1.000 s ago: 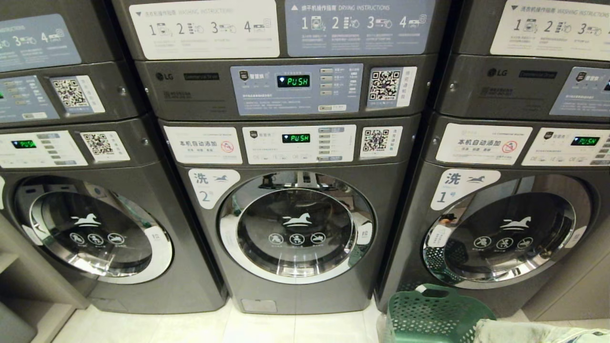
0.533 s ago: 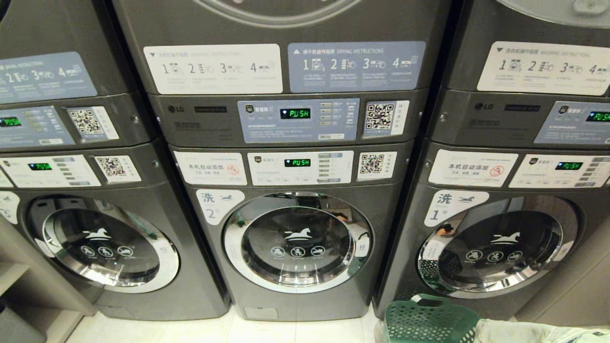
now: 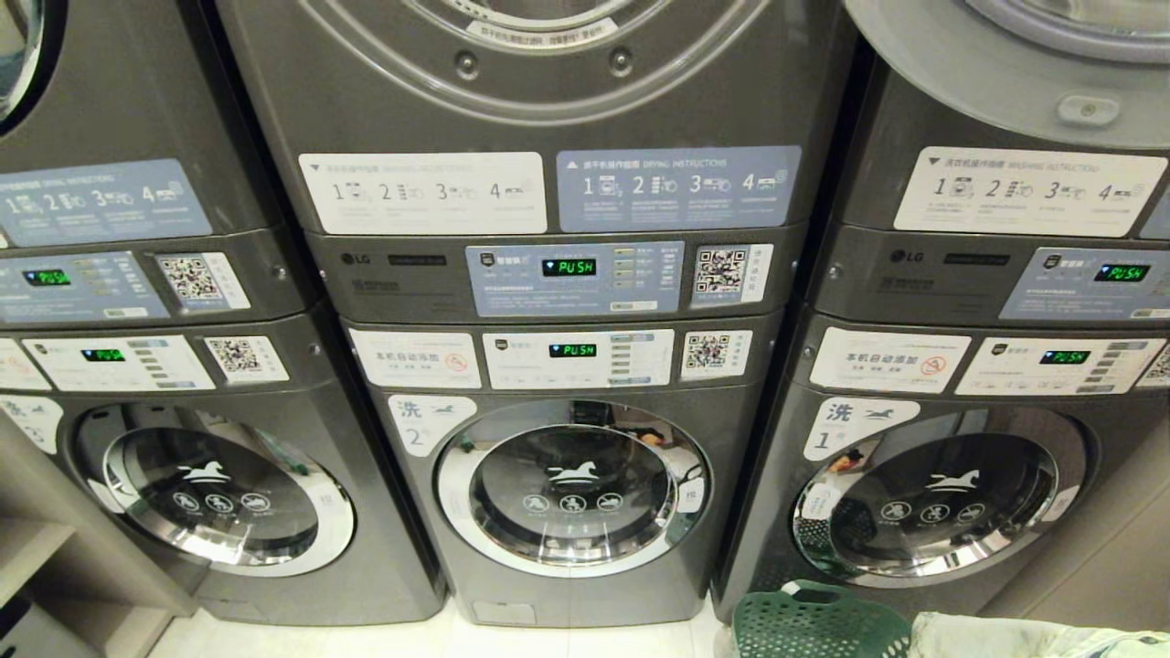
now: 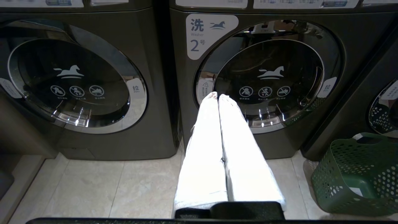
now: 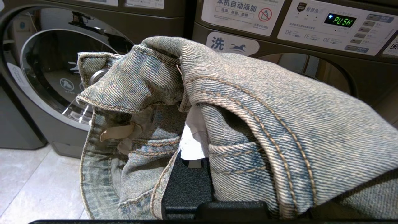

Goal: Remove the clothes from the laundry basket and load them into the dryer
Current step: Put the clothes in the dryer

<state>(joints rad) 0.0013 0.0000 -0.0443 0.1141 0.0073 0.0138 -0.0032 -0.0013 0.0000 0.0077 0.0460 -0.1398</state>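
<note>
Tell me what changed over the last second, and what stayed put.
The whole upper body rose: the whole scene slid down the picture, bringing the upper dryer doors into view and leaving the laundry basket lower in the frame. No object but the held garment moved. The right gripper holds the denim garment; the left gripper stays shut, empty.

The washer marked 2 stands in the middle with its round glass door shut. Directly above it sit two control panels, each with a green PUSH display. To its right stands the washer marked 1, to its left a third washer. Pale floor tiles lie below it.
</note>
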